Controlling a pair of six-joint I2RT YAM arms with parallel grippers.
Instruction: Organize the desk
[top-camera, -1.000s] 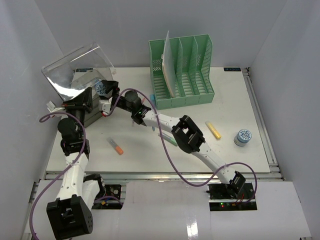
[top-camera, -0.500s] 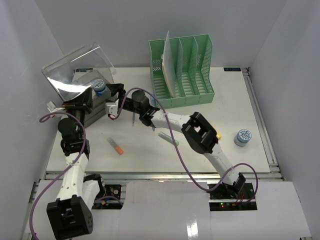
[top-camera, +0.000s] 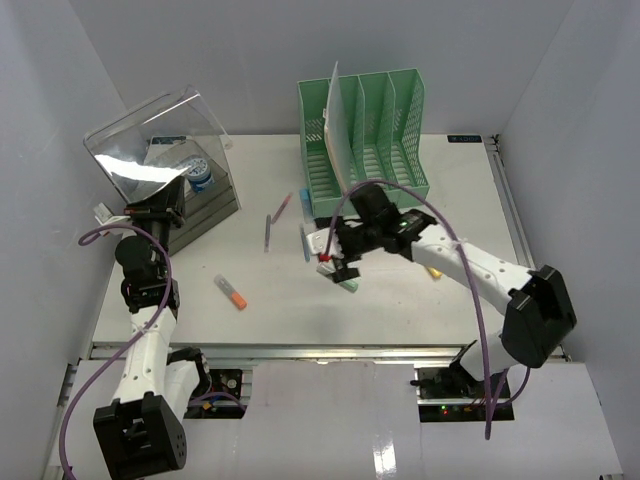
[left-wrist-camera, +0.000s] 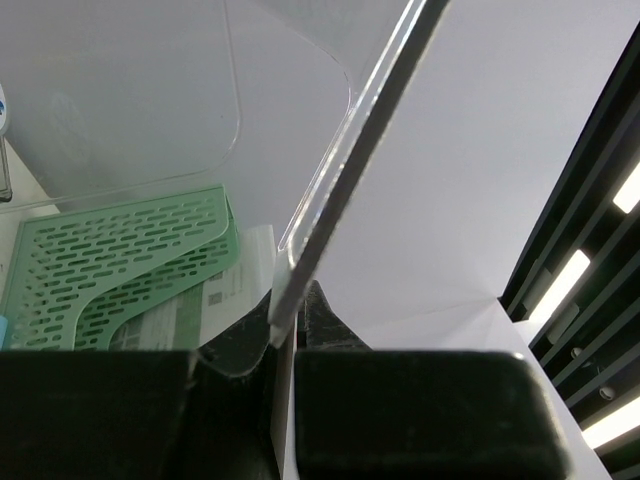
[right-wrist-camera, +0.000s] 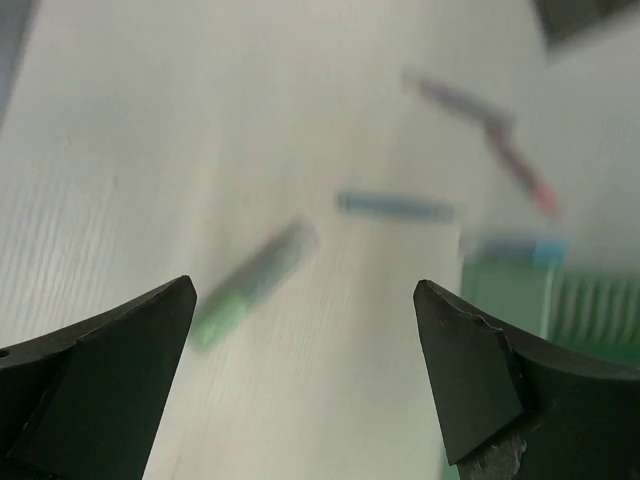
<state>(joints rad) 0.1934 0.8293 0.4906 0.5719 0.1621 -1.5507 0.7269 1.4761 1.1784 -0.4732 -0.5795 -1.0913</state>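
Observation:
On the white desk (top-camera: 470, 200), my left gripper (top-camera: 165, 205) is shut on the edge of the clear lid (top-camera: 150, 135) of the plastic box and holds it raised. In the left wrist view the left gripper (left-wrist-camera: 287, 320) pinches that lid (left-wrist-camera: 330, 190) edge-on. A blue-capped jar (top-camera: 200, 175) sits inside the box. My right gripper (top-camera: 335, 265) hangs open and empty over the desk's middle, just above a green marker (top-camera: 346, 285). The right wrist view is blurred. In it the right gripper (right-wrist-camera: 305, 300) stands wide, with the green marker (right-wrist-camera: 250, 283) ahead on the left.
A green file rack (top-camera: 365, 140) stands at the back with a sheet in its left slot. Loose on the desk lie a red pen (top-camera: 283, 207), a grey pen (top-camera: 268, 232), a blue pen (top-camera: 304, 240), an orange marker (top-camera: 231, 291) and a yellow marker (top-camera: 433, 268) half under the right arm.
My right arm has pulled back from the box to the desk's middle, leaving the blue-capped jar inside. Its jaws opened a little wider. The left gripper still holds the lid.

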